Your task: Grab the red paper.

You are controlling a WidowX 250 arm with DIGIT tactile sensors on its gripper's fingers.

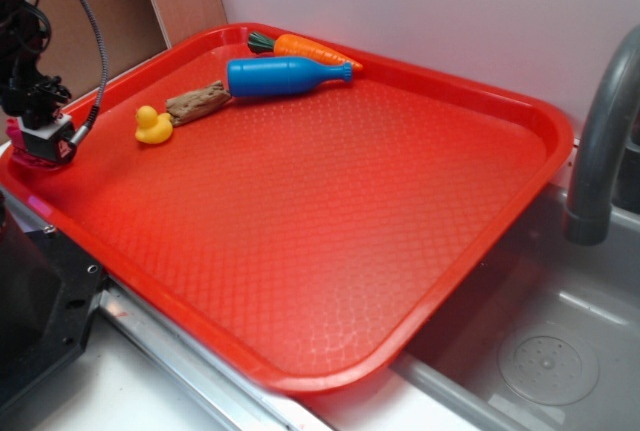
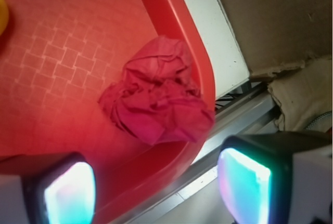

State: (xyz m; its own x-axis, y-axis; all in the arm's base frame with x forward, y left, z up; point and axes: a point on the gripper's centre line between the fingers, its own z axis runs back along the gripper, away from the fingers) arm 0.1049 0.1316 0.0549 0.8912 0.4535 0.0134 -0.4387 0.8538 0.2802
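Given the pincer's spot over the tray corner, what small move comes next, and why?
Probably straight down: the open pincer straddles the red paper, which lies untouched in the corner against the tray rim. One finger sits outside that rim, so nudge inward first.

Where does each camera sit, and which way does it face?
Exterior: off the tray's front, angled down over it; arm and gripper at far left, sink at right.
Wrist: on the gripper, looking down between open jaws at the red paper by the tray's corner rim.
Shared: tray, yellow duck, gripper; paper barely visible from exterior.
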